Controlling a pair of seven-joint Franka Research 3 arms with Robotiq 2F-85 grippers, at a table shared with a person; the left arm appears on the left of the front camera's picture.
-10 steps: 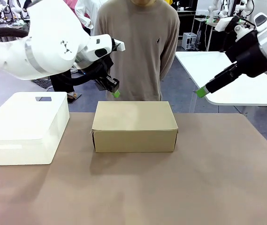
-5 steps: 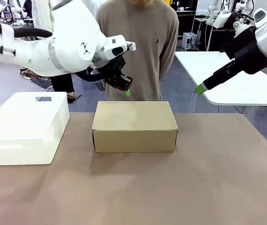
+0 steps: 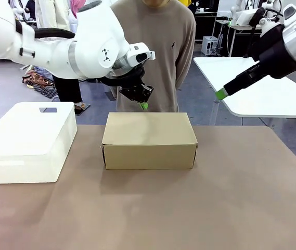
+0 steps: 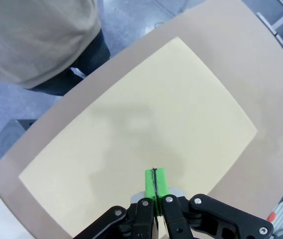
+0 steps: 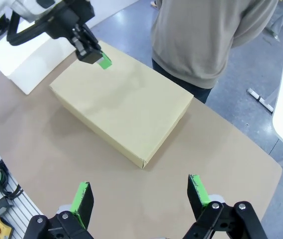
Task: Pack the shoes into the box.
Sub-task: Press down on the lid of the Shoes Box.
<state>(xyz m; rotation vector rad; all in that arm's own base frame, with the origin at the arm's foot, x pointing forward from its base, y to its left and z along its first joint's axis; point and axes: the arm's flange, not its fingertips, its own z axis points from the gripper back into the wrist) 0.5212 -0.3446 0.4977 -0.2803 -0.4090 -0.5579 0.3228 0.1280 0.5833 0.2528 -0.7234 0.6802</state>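
Observation:
The tan cardboard box (image 3: 149, 139) sits shut at the middle of the table, lid down; it also lies under both wrist cameras (image 4: 146, 139) (image 5: 124, 112). The shoes are out of view. My left gripper (image 3: 144, 105) hangs shut just above the box's far edge, green pads pressed together with nothing between them (image 4: 155, 183); the right wrist view catches it over the box's far corner (image 5: 103, 61). My right gripper (image 3: 220, 94) is raised high at the right, off the table, open and empty, fingers wide apart (image 5: 140, 196).
A white plastic bin (image 3: 27, 142) stands upright at the table's left. A person in a beige sweater (image 3: 155, 52) stands at the far side behind the box. A white table (image 3: 262, 88) is at the back right. Bare brown tabletop lies in front of the box.
My left arm has swung rightward, carrying its shut gripper from over the left part of the box's far edge to over the middle of that edge. The right gripper has risen slightly.

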